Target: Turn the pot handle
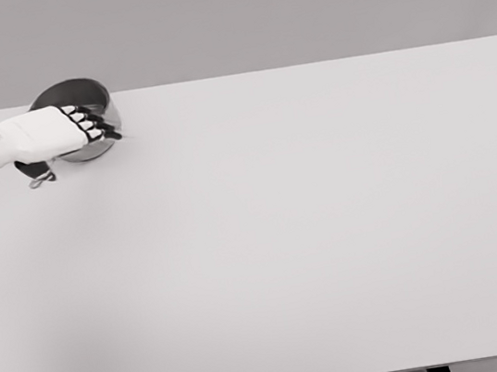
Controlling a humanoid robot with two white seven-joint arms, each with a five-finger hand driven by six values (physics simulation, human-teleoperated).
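Observation:
A round steel pot point(75, 90) stands at the far left of the white table point(312, 233), close to its back edge. Its light steel handle point(33, 169) sticks out toward the front left and ends in a small metal ring point(40, 181). My left hand point(92, 123) comes in from the left edge and lies across the top of the pot. Its fingers point(87, 118) reach out over the pot toward its right rim without gripping it. The hand and forearm hide most of the pot's inside and the root of the handle. My right arm does not show.
The table's left edge lies just beyond the pot and its back edge right behind it. Plain tabletop stretches to the right and toward the front. A grey wall rises behind the table.

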